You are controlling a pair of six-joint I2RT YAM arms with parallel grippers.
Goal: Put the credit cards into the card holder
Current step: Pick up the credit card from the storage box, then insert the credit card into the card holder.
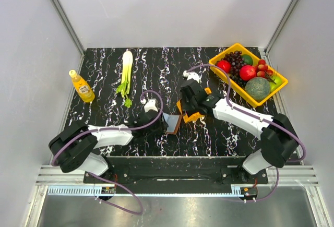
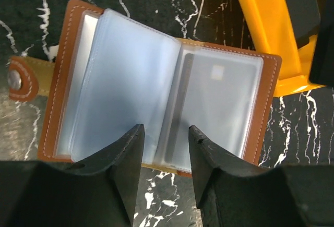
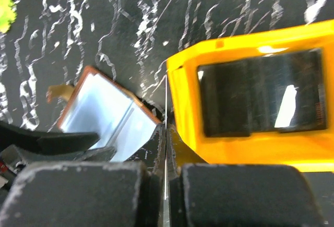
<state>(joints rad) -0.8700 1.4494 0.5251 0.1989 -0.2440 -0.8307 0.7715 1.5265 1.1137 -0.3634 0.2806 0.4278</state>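
- The left claw (image 2: 165, 133) stands about half spread. Its two black fingers (image 2: 125, 169) reach over the near edge of the card holder (image 2: 130, 75), one on each side of the fold. Nothing is pinched between them, and the pictures do not show whether they press on the sleeves.
- That stance looks like bracing: it would steady the holder and hold it open while the other arm feeds it.
- The right claw (image 3: 166, 169) is pressed together. A thin pale line runs out from between its fingers, most likely a second card (image 3: 166, 112) seen edge-on, though the wrist view is too blurred to be sure.
- This claw hangs between the holder and the small orange bin (image 3: 235, 148), with the card's edge aimed roughly toward the holder. A thin edge presented that way suits sliding into a sleeve.
- The card holder lies open on the black marbled table (image 1: 104, 117) with its clear sleeves facing up and its snap tab stretched out to one side. One credit card (image 2: 222, 102) already sits in the sleeve on the bin side, and the middle sleeves look empty.
- The orange bin sits just beside the holder's corner, close enough that cards need only a short carry.
- The yellow fruit basket (image 1: 223, 52), the leek (image 1: 127, 70) and the yellow bottle (image 1: 82, 86) lie well apart from the work and seem to play no part in it.
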